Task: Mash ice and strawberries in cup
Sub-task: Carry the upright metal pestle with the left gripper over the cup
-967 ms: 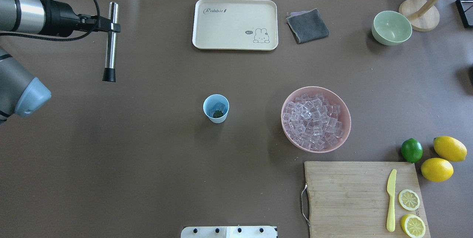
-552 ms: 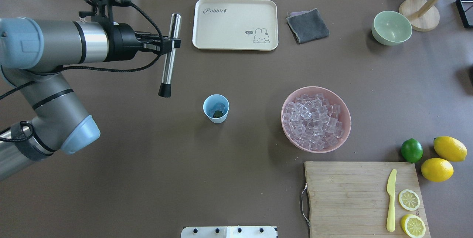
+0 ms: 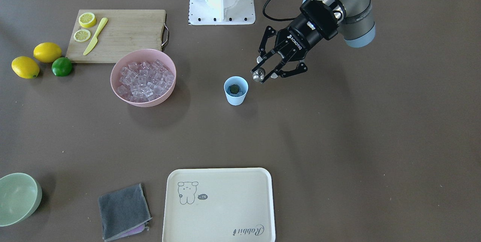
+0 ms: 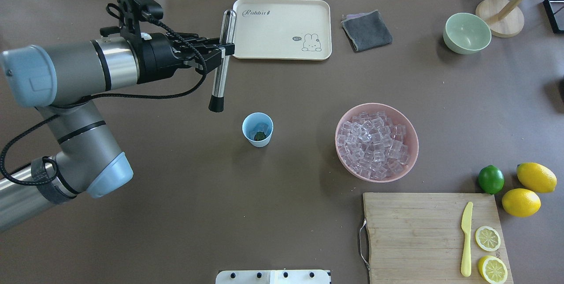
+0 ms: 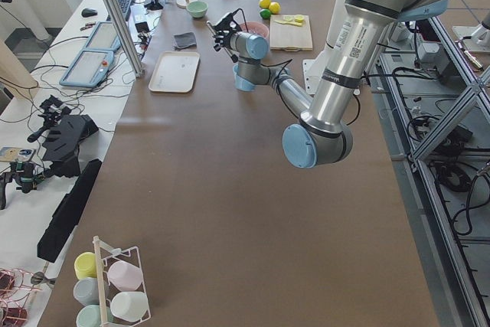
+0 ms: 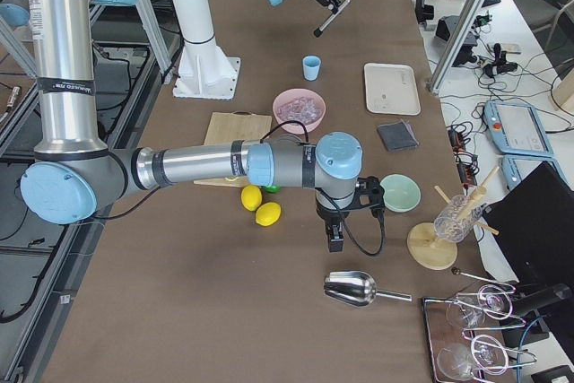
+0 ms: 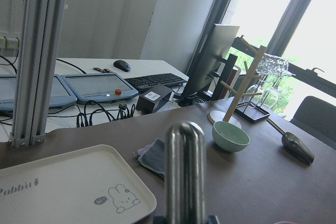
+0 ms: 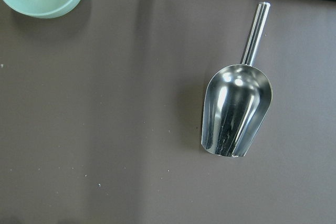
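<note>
Your left gripper [image 4: 224, 49] pinches a steel muddler [image 4: 219, 81] a little above the middle of its shaft. The rounded steel top is up and the black end is down, hanging in the air at a slight tilt. The light blue cup [image 4: 264, 141] stands alone near the middle of the table. It is close to the muddler's black end but not under it, since that end sits off toward the robot's left of the cup. Inside the cup lies a small dark green clump, against a few pieces of ice [image 4: 263, 125]. More ice is heaped in a pink bowl [image 3: 144, 103] well to the cup's right. By my reading, the step in hand is bringing the muddler to the cup, and mashing is not yet begun. The next move calls for centring the black end over the cup's narrow mouth, then pressing straight down so the light cup does not tip. Your right gripper [image 6: 334, 238] hangs far off beside a pale green bowl [image 6: 384, 187], its wrist camera looking down on a metal scoop [image 8: 236, 111]. I cannot tell whether that gripper is spread or pressed together. Readable writing: "ROBOTIQ" on the left gripper's body, and "Rabbit" in script with a bunny saying "hi~" on the cream tray [image 4: 273, 32].
</note>
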{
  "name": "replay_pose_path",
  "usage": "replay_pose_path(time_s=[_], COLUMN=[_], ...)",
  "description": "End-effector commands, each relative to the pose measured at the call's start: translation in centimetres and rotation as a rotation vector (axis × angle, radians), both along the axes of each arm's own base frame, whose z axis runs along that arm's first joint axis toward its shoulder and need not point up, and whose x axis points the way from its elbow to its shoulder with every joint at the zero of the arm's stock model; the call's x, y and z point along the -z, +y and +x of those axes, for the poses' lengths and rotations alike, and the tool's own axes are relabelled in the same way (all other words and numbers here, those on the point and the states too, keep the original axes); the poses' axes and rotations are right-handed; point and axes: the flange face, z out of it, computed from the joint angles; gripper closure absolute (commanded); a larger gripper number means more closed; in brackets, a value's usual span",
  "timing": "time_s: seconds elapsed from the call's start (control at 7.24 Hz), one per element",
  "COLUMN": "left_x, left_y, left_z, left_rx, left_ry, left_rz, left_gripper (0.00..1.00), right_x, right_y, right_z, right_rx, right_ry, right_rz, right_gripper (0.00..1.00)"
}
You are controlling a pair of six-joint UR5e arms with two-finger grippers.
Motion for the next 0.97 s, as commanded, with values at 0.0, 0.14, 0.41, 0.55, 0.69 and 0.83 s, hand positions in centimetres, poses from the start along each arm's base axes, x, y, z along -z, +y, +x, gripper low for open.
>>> replay_pose_path(time_s=[0.0, 0.14, 0.41, 0.55, 0.69, 0.83], left_x=[0.9, 1.5, -1.1, -1.8, -2.5, -4.2], left_y=[0.9, 1.0, 1.2, 3.4, 5.0, 5.8], left_z=[1.7, 1.6, 4.4, 6.8, 7.9, 9.5], left_rx=[0.061, 0.110, 0.161, 0.167, 0.170, 0.160], left_ry=[0.106, 0.046, -0.027, -0.007, -0.023, -0.051], left_rz=[0.012, 0.101, 0.121, 0.094, 0.116, 0.131], left_gripper=[1.00, 1.00, 1.00, 1.00, 1.00, 1.00], right_x=[0.1, 0.0, 0.0, -0.1, -0.1, -0.2], right_y=[-0.1, 0.1, 1.1, 1.1, 1.1, 1.2], right_z=[0.1, 0.4, 1.0, 0.9, 1.0, 1.2], right_rx=[-0.001, -0.008, -0.017, -0.016, -0.016, -0.020], right_ry=[-0.003, -0.003, -0.003, -0.003, -0.002, -0.002], right_rz=[-0.021, -0.023, -0.022, -0.023, -0.022, -0.023], right_gripper=[0.00, 0.00, 0.00, 0.00, 0.00, 0.00])
